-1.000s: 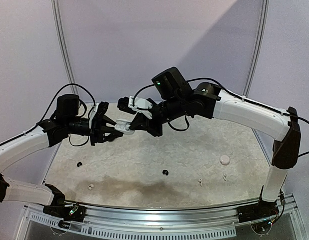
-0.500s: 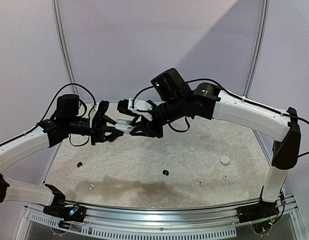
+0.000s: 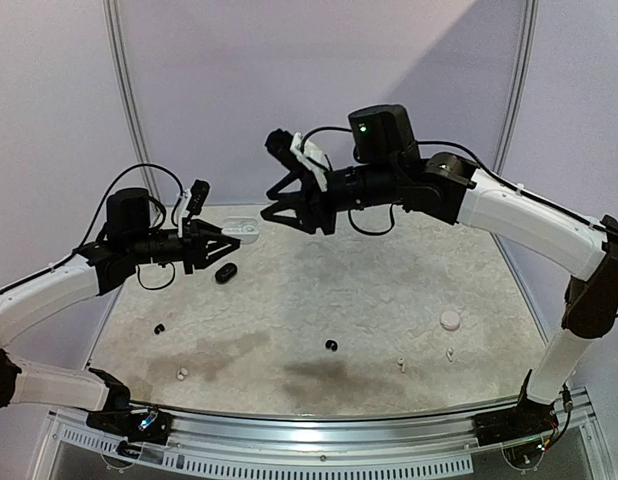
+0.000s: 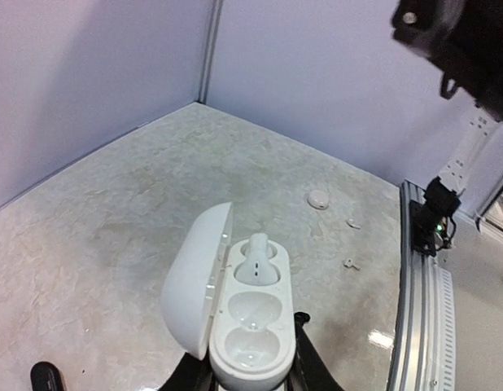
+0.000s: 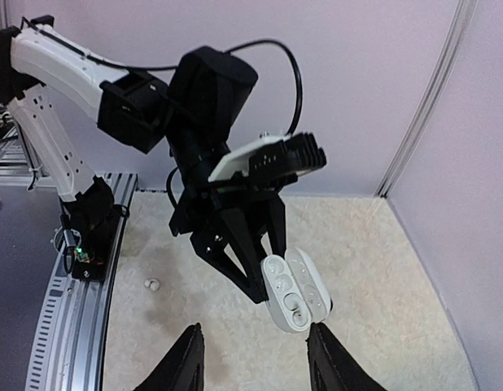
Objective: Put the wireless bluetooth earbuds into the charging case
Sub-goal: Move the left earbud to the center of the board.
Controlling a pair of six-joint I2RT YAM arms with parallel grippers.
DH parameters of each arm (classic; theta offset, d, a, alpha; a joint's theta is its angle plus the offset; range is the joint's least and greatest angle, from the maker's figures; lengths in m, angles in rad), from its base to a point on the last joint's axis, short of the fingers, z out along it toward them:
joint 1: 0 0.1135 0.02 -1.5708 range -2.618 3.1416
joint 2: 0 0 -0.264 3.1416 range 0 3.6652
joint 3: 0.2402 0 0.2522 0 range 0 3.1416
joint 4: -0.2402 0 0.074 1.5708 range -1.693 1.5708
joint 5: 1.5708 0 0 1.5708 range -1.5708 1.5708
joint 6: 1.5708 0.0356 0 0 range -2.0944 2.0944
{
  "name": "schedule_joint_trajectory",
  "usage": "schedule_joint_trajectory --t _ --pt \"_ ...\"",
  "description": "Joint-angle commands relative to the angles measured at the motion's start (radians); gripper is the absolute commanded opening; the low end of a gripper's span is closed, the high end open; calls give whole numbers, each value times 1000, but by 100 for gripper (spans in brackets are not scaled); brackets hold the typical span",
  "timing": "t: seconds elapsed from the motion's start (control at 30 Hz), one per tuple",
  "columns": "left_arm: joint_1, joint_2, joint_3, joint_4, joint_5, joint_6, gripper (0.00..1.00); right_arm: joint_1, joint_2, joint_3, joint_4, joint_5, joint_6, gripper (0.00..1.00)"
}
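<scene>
An open white charging case point(image 4: 235, 305) is clamped at its base by the left gripper point(image 3: 229, 240) above the table point(image 3: 389, 290), one white stemmed earbud point(image 4: 256, 262) being seated in its far socket, while the right gripper point(image 5: 255, 330) is held apart, jaws spread and empty, and other earbuds point(image 3: 331, 345) are scattered below.

Soft, bright light from above falls on my desk point(image 3: 409, 290), leaving blurred grey shadows toward its near edge, a paler slanting patch on the wall point(image 3: 549, 60) behind it, glints on the rail point(image 4: 416, 326) along that edge, and a sheen on the charging case point(image 4: 253, 326) above it.
</scene>
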Motion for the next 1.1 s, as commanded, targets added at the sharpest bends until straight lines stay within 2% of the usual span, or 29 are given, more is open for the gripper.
schedule_joint_trajectory --t 0.0,0.23,0.33,0.47,0.73,1.07 --pt "74 -21 -3 -10 -99 -112 0 -32 -18 -32 142 -76 123 46" --pt "198 -113 10 -162 -229 -167 0 -35 145 4 223 -34 247 57" --pt "271 -169 -12 -205 -281 -201 0 -9 285 108 155 9 275 59" --pt "334 -224 -36 -259 -360 -172 0 66 457 233 120 31 285 63" --pt "341 -263 -62 -299 -363 -87 0 223 751 399 166 78 284 76" --pt "341 -302 -112 -317 -314 -57 0 328 960 507 281 201 316 78"
